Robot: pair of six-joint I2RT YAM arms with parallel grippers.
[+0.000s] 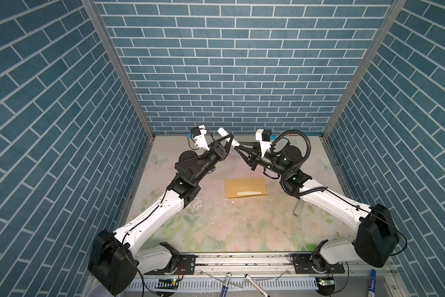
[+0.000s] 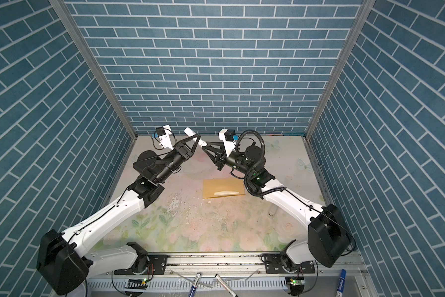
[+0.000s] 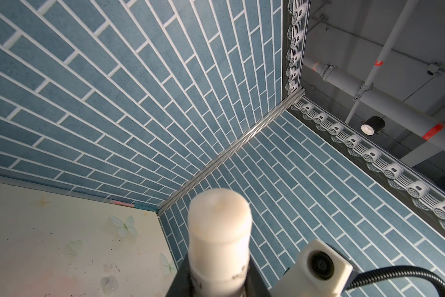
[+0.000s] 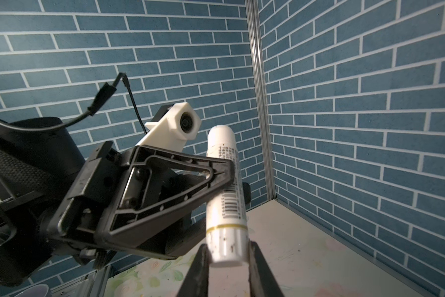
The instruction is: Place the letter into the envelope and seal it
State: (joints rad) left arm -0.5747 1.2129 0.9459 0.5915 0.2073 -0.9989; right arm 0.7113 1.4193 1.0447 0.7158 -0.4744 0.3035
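One envelope [image 1: 244,186]: flat, middle of the table [image 1: 216,231].
One glue stick [image 4: 225,210]: aloft above it.
Left gripper [image 1: 230,140]: clamped on its body.
Right gripper [image 1: 237,145]: flanks its flat end; grip unclear.
Three markers [image 1: 225,284]: front rail.

Your left arm [image 1: 162,205] and right arm [image 1: 326,198] match: white shell links, black joint housings, thin black cable along each. Both left gripper [image 1: 230,138] and right gripper [image 1: 238,147]: black, open triangular finger frames. White printed camera mount [image 1: 199,136] per wrist, blue connector. Ribbed black conduit [image 1: 307,144] loops on the right arm only; green LED [image 1: 294,177] lit there. Black screwed base plates [image 1: 188,264].
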